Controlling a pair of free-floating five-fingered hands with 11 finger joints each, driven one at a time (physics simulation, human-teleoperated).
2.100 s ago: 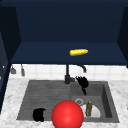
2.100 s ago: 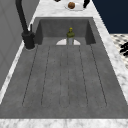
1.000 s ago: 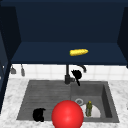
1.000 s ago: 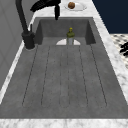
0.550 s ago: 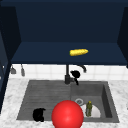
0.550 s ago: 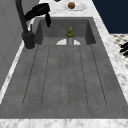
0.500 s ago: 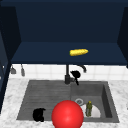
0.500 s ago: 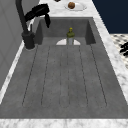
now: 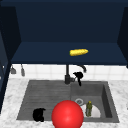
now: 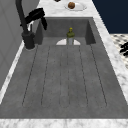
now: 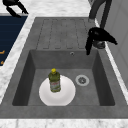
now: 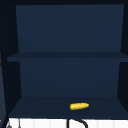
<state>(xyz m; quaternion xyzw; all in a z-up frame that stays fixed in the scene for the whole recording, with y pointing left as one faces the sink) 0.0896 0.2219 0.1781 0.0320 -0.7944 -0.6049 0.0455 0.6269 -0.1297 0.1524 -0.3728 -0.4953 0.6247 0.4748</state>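
Observation:
My right hand (image 9: pixel 78 76) hovers beside the dark faucet (image 9: pixel 67 75), at the back rim of the basin. Its fingers are relaxed, with one pointing down, and it holds nothing. The side views show this hand (image 10: pixel 36 15) (image 11: pixel 98 36) close to the faucet's neck, above the sink's back edge. My left hand (image 9: pixel 38 115) hangs idle at the front left corner of the sink, over the counter edge (image 11: pixel 13 6), fingers loose. A green bottle (image 9: pixel 89 108) stands upright on a white plate (image 11: pixel 67 96) in the basin. A red ball (image 9: pixel 67 115) shows in front of the sink, in the front view only.
A yellow corn cob (image 12: pixel 79 106) lies on the lowest shelf of the dark blue wall cabinet. The ribbed drainboard (image 10: pixel 65 75) takes up the sink's left half. A plate with a brown item (image 10: pixel 71 5) rests on the counter past the basin. Utensils (image 9: pixel 22 70) hang on the tiled wall.
My right hand has risen slightly and moved back toward the faucet, coming into the left side view beside its neck. The left hand, bottle and ball have not moved.

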